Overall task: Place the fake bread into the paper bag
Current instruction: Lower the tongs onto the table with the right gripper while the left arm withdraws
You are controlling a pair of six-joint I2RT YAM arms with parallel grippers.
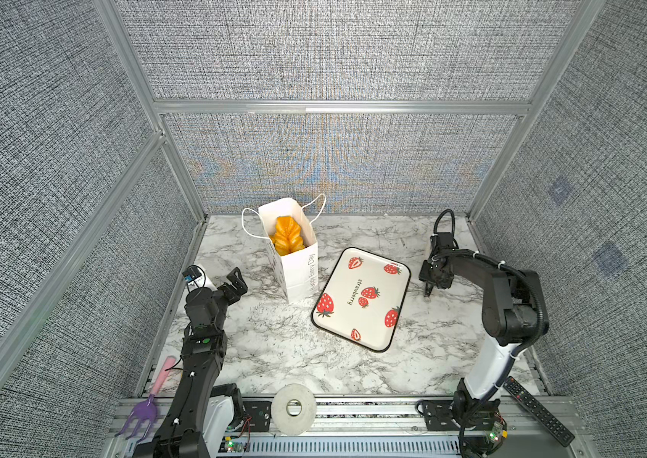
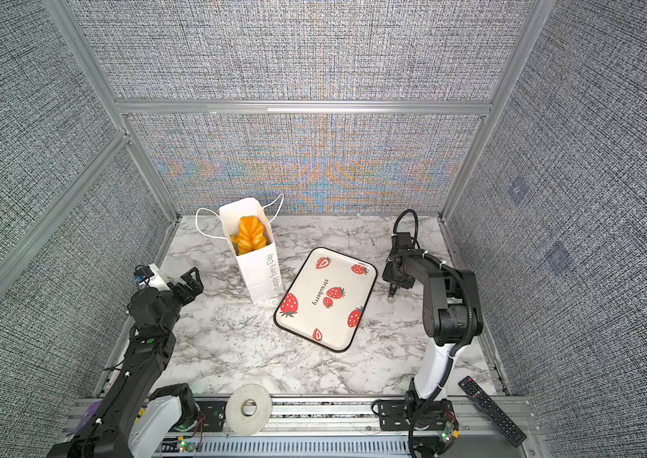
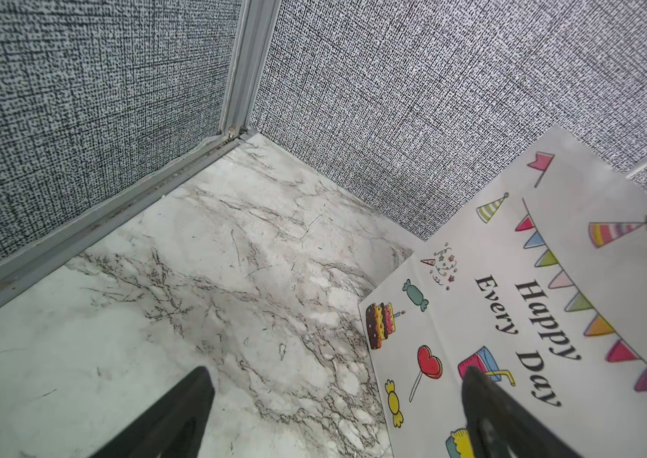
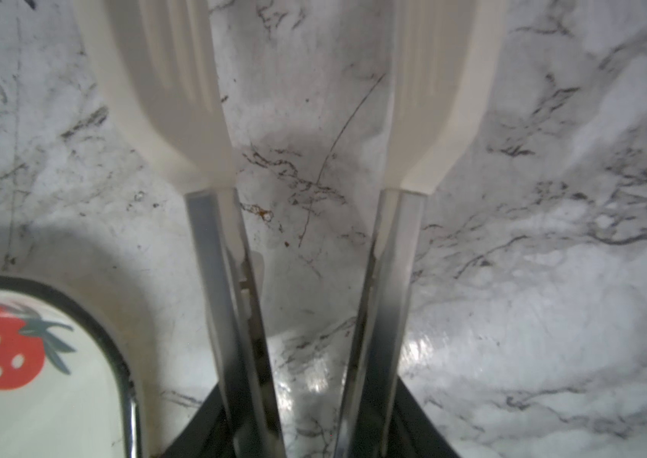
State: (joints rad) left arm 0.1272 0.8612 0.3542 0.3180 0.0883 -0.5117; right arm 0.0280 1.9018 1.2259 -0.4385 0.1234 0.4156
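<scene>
Your paper bag (image 1: 298,273) stands upright at about 11 o'clock on the marble-print table (image 1: 274,349), with its mouth open and its thin cord handles splayed to either side. The fake bread (image 1: 287,234) sits inside it, glossy orange ridged pieces stacked close under the rim (how many lie beneath, you cannot tell from here). At the bag's 4 o'clock, just beside its base, the tray (image 1: 343,321) lies flat. It is a rounded rectangle, white with a black rim, and its strawberry print is fully on show.

The bag is smooth white paper with black lettering and small party prints. The booth walls are coarse grey weave set in aluminium rails.

Your left gripper (image 1: 236,281) hovers at the bag's 8 o'clock. It points towards the bag, its black fingers (image 3: 191,396) spread wide with nothing between them, and it stays clear of the paper. Your right gripper (image 1: 431,283) hangs at the tray's 3 o'clock, pointing down at the table from a folded elbow. It clasps a pair of tongs (image 4: 219,253), metal arms with white ridged tips. The tips stand apart over bare marble, carrying nothing.
</scene>
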